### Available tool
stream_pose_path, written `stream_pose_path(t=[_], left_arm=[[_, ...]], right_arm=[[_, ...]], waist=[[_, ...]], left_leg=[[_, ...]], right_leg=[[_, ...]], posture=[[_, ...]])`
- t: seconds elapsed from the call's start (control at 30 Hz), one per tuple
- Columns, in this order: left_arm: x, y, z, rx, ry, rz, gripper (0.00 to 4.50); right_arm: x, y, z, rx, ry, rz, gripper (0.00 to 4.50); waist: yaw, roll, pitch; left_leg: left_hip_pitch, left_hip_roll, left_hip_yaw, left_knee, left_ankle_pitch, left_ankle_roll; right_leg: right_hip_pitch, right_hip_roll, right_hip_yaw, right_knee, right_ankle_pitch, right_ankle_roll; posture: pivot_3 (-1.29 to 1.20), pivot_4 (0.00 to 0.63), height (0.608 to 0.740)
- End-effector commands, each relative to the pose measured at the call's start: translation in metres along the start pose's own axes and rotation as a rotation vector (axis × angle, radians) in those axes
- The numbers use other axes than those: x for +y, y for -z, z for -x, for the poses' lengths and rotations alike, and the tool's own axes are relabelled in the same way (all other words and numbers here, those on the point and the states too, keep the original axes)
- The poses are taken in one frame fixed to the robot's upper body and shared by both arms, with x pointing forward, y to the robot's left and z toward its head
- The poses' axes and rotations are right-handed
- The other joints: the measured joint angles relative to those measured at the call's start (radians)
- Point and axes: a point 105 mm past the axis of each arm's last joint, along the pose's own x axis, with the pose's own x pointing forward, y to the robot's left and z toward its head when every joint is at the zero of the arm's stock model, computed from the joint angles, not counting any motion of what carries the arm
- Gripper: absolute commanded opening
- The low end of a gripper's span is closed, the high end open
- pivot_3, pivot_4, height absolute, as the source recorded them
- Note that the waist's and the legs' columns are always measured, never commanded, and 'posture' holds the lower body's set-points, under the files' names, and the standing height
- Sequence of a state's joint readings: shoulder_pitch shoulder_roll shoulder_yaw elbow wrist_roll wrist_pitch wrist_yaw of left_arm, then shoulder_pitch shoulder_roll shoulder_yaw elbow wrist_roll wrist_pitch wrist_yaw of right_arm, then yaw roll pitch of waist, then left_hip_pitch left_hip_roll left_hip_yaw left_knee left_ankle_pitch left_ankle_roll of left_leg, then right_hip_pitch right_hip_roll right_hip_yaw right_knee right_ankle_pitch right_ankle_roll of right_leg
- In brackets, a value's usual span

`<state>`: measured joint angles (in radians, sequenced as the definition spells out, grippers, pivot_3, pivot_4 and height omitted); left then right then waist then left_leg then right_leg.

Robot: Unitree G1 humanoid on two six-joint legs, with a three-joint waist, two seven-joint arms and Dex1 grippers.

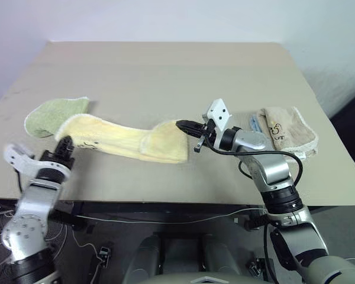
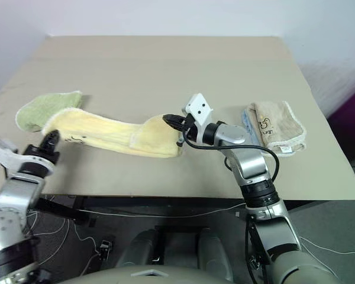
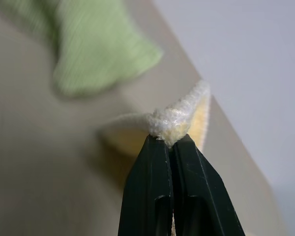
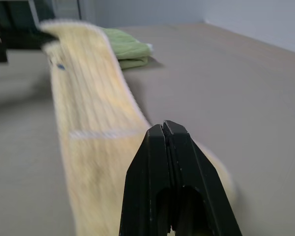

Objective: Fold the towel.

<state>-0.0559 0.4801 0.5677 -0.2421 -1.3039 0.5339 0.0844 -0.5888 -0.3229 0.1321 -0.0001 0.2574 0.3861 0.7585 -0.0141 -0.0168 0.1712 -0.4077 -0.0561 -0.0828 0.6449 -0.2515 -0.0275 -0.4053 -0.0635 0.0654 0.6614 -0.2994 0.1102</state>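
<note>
Left pincer [image 3: 171, 142] clamped on a corner of the towel [image 1: 124, 141], a tuft of pale yellow terry bunched between the closed fingers and lifted off the worktop [image 1: 165, 71]. Right pincer [image 1: 186, 126] pressed together too, tips above the towel's opposite end; not gripping that edge, no cloth between the fingers.

Towel stretched as a long strip from the left pincer to beneath the right one, partly resting on the worktop. Long axis running from one pincer straight to the other, across the near part of the worktop; end at the right pincer already doubled over into a thicker wad, end at the left pincer narrow and raised. Small dark mark just beyond the left pincer's tips.

Likely risks: only a thin tuft held on the left, so a sharp tug could slip it free and drop the end. Light green cloth [image 1: 53, 115] lying just behind the left pincer, touching or overlapped by the towel, so easily dragged along in a sweep. Beige folded cloth [image 1: 287, 133] just past the right pincer's wrist, open to a nudge. Uneven pulling apt to twist the strip and skew the fold.
</note>
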Motion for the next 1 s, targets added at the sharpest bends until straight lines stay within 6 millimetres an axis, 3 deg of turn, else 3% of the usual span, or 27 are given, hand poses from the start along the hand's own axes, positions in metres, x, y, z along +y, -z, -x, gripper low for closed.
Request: stream_pose_path(t=[0.03, 0.13, 0.2, 0.37, 0.47, 0.57, 0.93, 1.0], left_arm=[[-0.040, 0.007, -0.005, 0.066, 0.195, -0.163, 0.06], [-0.070, 0.027, -0.011, 0.142, 0.352, -0.258, 0.06], [-0.106, 0.059, -0.011, 0.238, 0.534, -0.383, 0.06], [-0.146, 0.118, -0.010, 0.367, 0.759, -0.582, 0.06], [-0.162, 0.142, -0.006, 0.415, 0.852, -0.649, 0.06], [-0.161, 0.165, -0.005, 0.493, 0.882, -0.718, 0.06], [-0.147, 0.184, 0.003, 0.634, 0.916, -0.744, 0.06], [-0.147, 0.183, 0.004, 0.641, 0.916, -0.724, 0.48]], right_arm=[[-0.012, -0.006, 0.007, -0.025, 0.064, 0.004, 0.00], [-0.023, 0.000, 0.011, -0.008, 0.127, -0.018, 0.00], [-0.033, 0.005, 0.014, 0.011, 0.185, -0.034, 0.00], [-0.040, 0.008, 0.019, 0.025, 0.236, -0.040, 0.00], [-0.041, 0.008, 0.022, 0.029, 0.251, -0.039, 0.00], [-0.042, 0.008, 0.028, 0.031, 0.277, -0.037, 0.00], [-0.040, 0.011, 0.035, 0.040, 0.302, -0.032, 0.00], [-0.039, 0.011, 0.035, 0.041, 0.302, -0.031, 0.00]], waist=[[0.002, 0.000, 0.000], [0.003, 0.000, 0.000], [0.004, 0.000, 0.000], [-0.004, 0.001, 0.001], [-0.006, 0.001, 0.001], [-0.005, 0.001, 0.001], [-0.003, 0.001, 0.001], [-0.003, 0.001, 0.001]], left_leg=[[0.000, 0.000, 0.000, 0.000, 0.000, 0.000], [0.000, 0.000, 0.000, 0.000, 0.000, 0.000], [0.000, 0.000, 0.000, 0.000, 0.000, 0.000], [0.000, 0.000, 0.001, -0.003, 0.000, 0.000], [0.000, 0.000, 0.001, -0.006, 0.001, -0.001], [0.000, 0.000, 0.001, -0.008, 0.001, -0.002], [0.000, 0.000, 0.001, -0.008, 0.001, -0.002], [0.000, 0.000, 0.001, -0.008, 0.001, -0.002]], right_leg=[[0.000, 0.000, 0.000, 0.000, 0.000, 0.000], [0.001, 0.000, 0.000, -0.001, 0.000, 0.000], [0.001, 0.000, 0.000, -0.001, 0.000, 0.000], [-0.001, 0.000, 0.001, -0.002, 0.000, 0.000], [-0.003, 0.001, 0.002, -0.003, 0.000, 0.000], [-0.003, 0.001, 0.002, -0.003, 0.000, 0.000], [-0.003, 0.000, 0.002, -0.004, 0.000, 0.000], [-0.003, 0.000, 0.002, -0.004, 0.000, 0.000]], posture=[[0.00, 0.150, 0.740], [0.00, 0.150, 0.740], [0.00, 0.150, 0.740], [0.00, 0.150, 0.740], [0.00, 0.150, 0.740], [0.00, 0.150, 0.740], [0.00, 0.150, 0.740], [0.00, 0.150, 0.740]])
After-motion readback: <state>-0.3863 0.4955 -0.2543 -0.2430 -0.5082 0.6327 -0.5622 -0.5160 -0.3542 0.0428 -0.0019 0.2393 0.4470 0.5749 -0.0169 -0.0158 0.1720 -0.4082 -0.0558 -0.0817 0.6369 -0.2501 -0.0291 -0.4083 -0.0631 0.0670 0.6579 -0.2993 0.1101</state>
